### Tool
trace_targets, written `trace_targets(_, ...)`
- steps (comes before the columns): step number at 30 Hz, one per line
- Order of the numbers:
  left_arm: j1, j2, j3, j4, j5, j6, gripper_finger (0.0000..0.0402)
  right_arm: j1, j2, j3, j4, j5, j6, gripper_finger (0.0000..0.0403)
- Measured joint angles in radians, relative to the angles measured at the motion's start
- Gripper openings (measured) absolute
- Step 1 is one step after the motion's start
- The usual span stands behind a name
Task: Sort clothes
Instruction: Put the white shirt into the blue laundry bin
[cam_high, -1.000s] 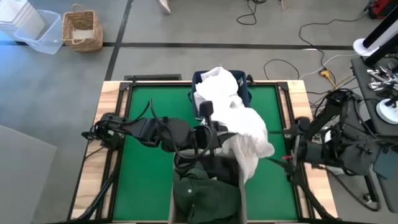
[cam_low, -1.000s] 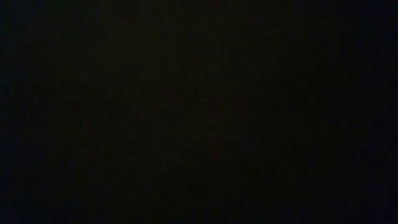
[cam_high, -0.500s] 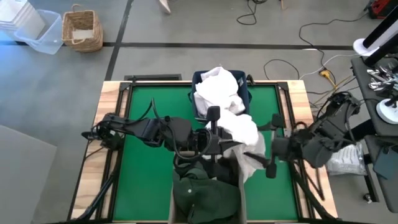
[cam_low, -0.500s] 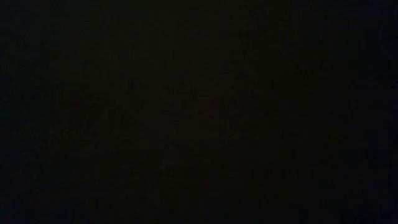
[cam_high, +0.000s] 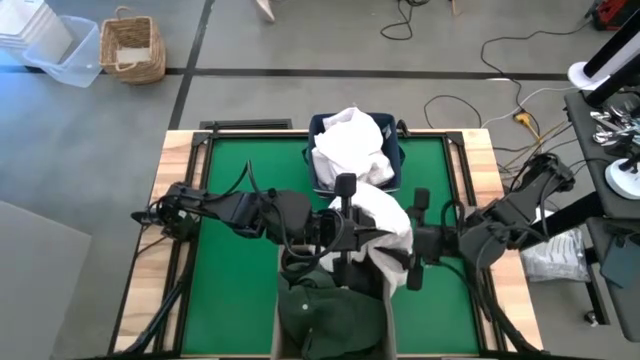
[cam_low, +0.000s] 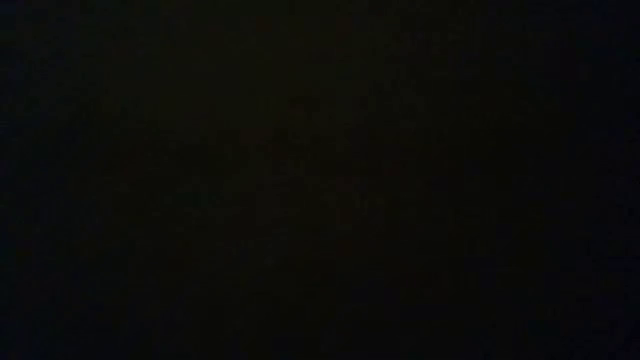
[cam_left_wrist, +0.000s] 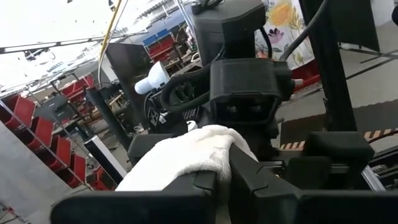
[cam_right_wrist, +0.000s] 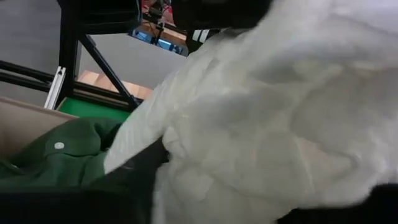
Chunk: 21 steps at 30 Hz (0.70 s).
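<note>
My left gripper (cam_high: 345, 228) is over the table's middle, shut on a white wrinkly garment (cam_high: 388, 222). The garment drapes between the navy blue bin (cam_high: 392, 160) at the far side and the beige bin (cam_high: 388, 318) at the near edge. A second white garment (cam_high: 348, 140) lies in the navy bin. A dark green garment (cam_high: 325, 312) lies in the beige bin. My right gripper (cam_high: 416, 240) is open at the held garment's right edge, one finger on its far side and one on its near side. The low view is dark. My left gripper pinches a bunched fold of the white garment (cam_left_wrist: 208, 152) between its two fingers. It comes roughly level from the table's left. The cloth bulges out above the fingers (cam_left_wrist: 249, 174). The rest hangs slack, its lower part toward the beige bin. I cannot tell whether my right gripper touches the garment.
A dark garment (cam_high: 345, 268) lies under the white one at the beige bin's far end. Bare green table (cam_high: 240, 170) lies to the left and far right. Beyond the table stand a wicker basket (cam_high: 132, 45), a clear tub (cam_high: 62, 55) and cables on the floor.
My right gripper has come from the table's right edge toward the left, up to the white garment's right edge. That part of the garment has drawn in toward the table's middle and bunched up. My left gripper has kept its hold.
</note>
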Motion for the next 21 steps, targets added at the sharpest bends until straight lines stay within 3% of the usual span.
trace_targets(9, 0.001, -0.005, 0.000, -0.032, -0.042, -0.116, 0.0012, 0.000, 0.005, 0.000, 0.006, 0.000, -0.022, 0.0040)
trace_targets(13, 0.000, -0.017, 0.000, -0.098, -0.108, -0.151, 0.0064, 0.000, 0.002, -0.001, -0.008, 0.000, -0.004, 0.0039)
trace_targets(21, -0.002, -0.052, 0.000, -0.310, -0.199, -0.240, 0.0224, 0.000, -0.005, -0.001, -0.032, 0.008, 0.018, 0.0039)
